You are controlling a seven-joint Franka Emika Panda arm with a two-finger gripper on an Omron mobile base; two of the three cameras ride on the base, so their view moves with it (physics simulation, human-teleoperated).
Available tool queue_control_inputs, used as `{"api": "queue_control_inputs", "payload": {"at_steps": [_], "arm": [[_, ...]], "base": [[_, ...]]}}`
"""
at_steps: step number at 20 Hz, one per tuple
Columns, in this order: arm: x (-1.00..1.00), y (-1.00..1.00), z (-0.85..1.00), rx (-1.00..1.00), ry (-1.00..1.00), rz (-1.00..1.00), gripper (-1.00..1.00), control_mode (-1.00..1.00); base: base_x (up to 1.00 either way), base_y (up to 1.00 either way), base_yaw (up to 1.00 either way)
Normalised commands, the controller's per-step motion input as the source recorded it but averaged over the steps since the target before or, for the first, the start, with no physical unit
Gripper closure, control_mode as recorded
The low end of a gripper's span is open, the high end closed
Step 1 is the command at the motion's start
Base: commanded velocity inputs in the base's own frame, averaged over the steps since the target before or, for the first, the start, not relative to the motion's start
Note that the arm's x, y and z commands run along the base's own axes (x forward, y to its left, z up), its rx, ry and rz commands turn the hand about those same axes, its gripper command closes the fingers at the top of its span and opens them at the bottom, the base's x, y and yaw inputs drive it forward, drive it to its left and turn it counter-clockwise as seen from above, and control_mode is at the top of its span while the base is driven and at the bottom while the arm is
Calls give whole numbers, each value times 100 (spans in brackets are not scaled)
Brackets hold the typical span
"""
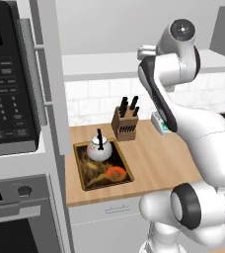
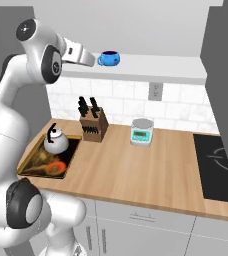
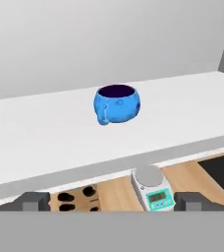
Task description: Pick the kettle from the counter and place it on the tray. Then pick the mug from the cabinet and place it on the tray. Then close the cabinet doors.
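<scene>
Two dark finger tips (image 3: 35, 201) at the bottom edge of the hand view, far apart at lower left and lower right, nothing between them: spread wide, holding nothing. Straight ahead and above them, mid-frame, the mug (image 3: 116, 104), upright on the white shelf (image 3: 45, 133) of the cabinet, dark purple mouth up, small handle turned toward the lower left of the frame, toward the camera side. Clear gap between tips and mug, with the shelf's front edge lying in between. Below that edge, at lower centre, a small kitchen scale (image 3: 152, 189) on the counter (image 3: 114, 194). From the right base view, gripper (image 2: 88, 60) at upper left, level with the shelf and pointing rightward at the mug, which sits just beyond it at upper centre. Judged from this: a forward reach along the gripper's own line, over the shelf edge, with the round body roughly centred between the tips; handle side facing the approach, so possibly in the way of a clean pinch across the bowl. Lower left of the same view: the kettle (image 2: 56, 142) already seated on the tray (image 2: 33, 167), beside a knife block (image 2: 93, 126). First step apparently finished; mug fetch in hand, door closing yet to come.
</scene>
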Motion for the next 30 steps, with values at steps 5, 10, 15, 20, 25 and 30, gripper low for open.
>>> {"api": "queue_control_inputs", "payload": {"at_steps": [5,10,15,20,25,30], "arm": [[49,-6,-24,-8,3,-1,-100,-100],[46,-7,-2,0,0,-3,-100,-100],[47,-1,0,1,0,-13,-100,-100],[38,0,-6,0,0,-22,-100,-100],[36,0,-4,2,0,-19,-100,-100],[26,-1,-2,7,1,-12,-100,-100]], "base": [[0,0,0],[0,0,0],[0,0,0],[0,0,0],[0,0,0],[0,0,0]]}}
